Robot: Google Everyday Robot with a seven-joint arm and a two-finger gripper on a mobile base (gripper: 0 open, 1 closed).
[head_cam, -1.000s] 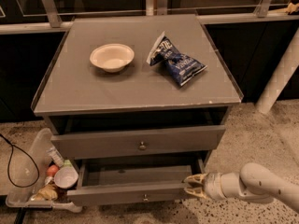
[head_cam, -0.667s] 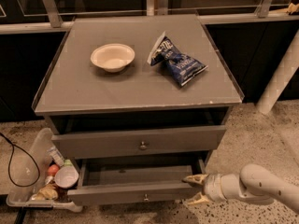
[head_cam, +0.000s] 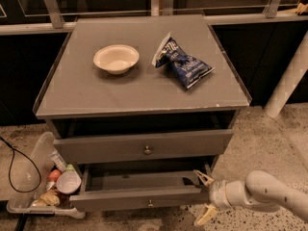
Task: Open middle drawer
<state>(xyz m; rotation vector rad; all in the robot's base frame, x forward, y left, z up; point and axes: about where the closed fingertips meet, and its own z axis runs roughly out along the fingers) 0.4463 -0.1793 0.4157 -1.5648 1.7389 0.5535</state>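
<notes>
I have the hand (head_cam: 199,198) low at the right of the cabinet, at the right-hand end of the middle drawer. Its two fingers are spread wide and released, one fingertip above the drawer's rim and the other below the front, gripping nothing. The white arm runs off toward the lower right corner.

The middle drawer stands pulled out, so I can look down into its shallow grey inside. Its small round knob (head_cam: 150,203) sits at the centre of the low front. Above it, the taller upper drawer (head_cam: 101,149) has its own knob (head_cam: 147,150), and there is a dark gap between it and the worktop (head_cam: 96,95).

On the worktop, a cream bowl (head_cam: 116,58) sits upright left of centre. A dark blue crisp bag (head_cam: 182,64) lies on its side to the right, well apart from the bowl.

On the speckled floor at the left, just beside the cabinet, is a clear plastic tray (head_cam: 24,177) of small items – too jumbled to name – and a black cable (head_cam: 21,154) loops beside it.
</notes>
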